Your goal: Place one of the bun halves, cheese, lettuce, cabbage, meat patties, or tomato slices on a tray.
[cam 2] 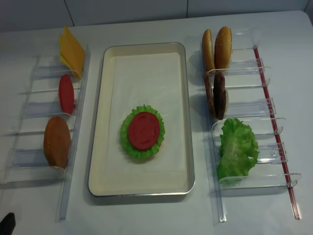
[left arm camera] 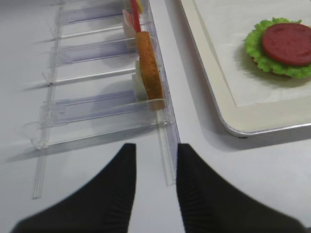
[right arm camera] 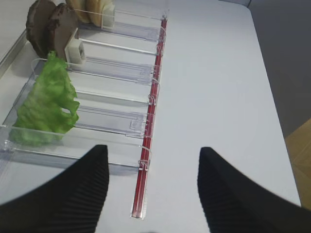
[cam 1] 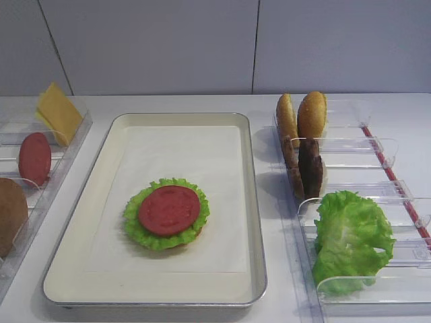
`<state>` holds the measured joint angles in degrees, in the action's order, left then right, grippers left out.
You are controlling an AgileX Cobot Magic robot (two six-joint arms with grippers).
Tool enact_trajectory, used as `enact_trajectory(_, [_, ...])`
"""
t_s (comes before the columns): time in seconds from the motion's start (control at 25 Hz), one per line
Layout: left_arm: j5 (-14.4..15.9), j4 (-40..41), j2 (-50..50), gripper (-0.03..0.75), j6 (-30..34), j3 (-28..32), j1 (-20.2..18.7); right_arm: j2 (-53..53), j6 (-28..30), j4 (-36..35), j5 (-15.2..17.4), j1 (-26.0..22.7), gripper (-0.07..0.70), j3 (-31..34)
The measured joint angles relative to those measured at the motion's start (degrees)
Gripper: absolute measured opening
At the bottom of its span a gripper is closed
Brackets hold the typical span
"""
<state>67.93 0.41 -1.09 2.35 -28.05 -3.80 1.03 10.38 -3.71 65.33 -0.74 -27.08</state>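
The tray (cam 1: 254, 202) lies in the middle. On its paper liner a tomato slice (cam 1: 168, 209) rests on a round of lettuce (cam 1: 138, 225). The left rack holds cheese (cam 1: 59, 111), another tomato slice (cam 1: 34, 158) and a bun half (cam 1: 10, 215). Standing in the right rack are two bun halves (cam 1: 312, 116), meat patties (cam 1: 310, 167) and loose lettuce (cam 1: 351, 239). No separate cabbage shows. My left gripper (left arm camera: 156, 148) hovers open and empty over the near end of the left rack, short of the bun half (left arm camera: 148, 68). My right gripper (right arm camera: 154, 149) is part open and empty near the right rack's end.
Clear plastic racks (cam 2: 36, 110) (cam 2: 244, 68) flank the tray on both sides. A red strip (right arm camera: 148, 145) runs along the right rack's outer edge. The table's right edge (right arm camera: 279, 121) drops off to the floor. A pale wall stands behind the table.
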Motion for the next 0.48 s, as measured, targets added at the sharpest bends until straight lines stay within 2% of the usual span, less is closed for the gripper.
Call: enact_trajectory(0.48, [0.0, 0.0, 0.0, 0.221, 0.0, 0.0, 0.0, 0.0, -0.1, 0.0, 0.0, 0.0, 0.405, 0.0])
